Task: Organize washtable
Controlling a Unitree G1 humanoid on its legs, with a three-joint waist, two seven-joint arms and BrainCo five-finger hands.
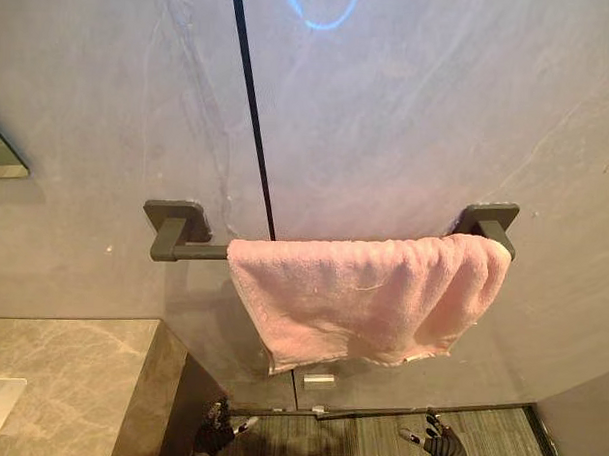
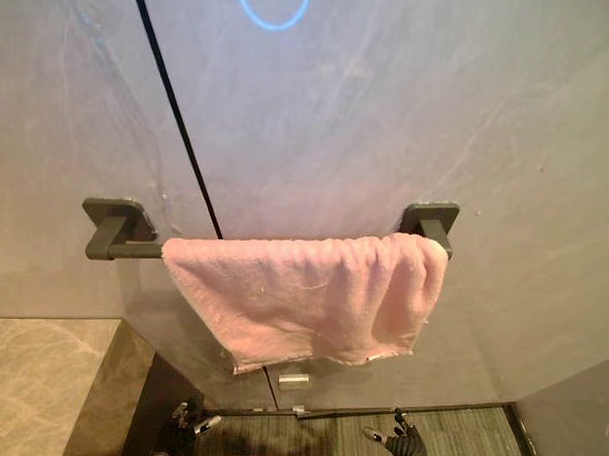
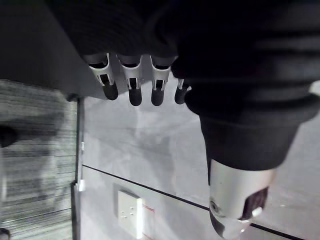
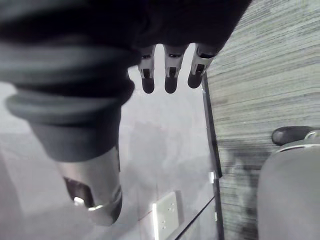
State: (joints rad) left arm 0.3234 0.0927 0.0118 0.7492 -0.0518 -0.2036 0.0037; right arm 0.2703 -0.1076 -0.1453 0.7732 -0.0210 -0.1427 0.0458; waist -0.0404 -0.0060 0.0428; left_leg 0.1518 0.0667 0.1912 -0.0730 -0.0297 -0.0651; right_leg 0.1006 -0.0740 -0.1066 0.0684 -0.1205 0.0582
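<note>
Both idle — left robot hand [image 1: 215, 433], right robot hand [image 1: 443, 443], fingers loose, gripping nothing. Looks done hanging pink towel [image 1: 367, 295] over bar [image 1: 199, 251]; next calls for turning toward tabletop [image 1: 69, 370].

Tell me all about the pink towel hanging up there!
The pink towel is soft, fluffy-looking terry cloth, folded over a dark grey towel bar on the grey stone wall. It sits toward the bar's right end, bunched and wrinkled there, leaving the left end bare. Its bottom edge hangs slanted, lower on the left. The left robot hand and right robot hand are well below, apart from it.
</note>
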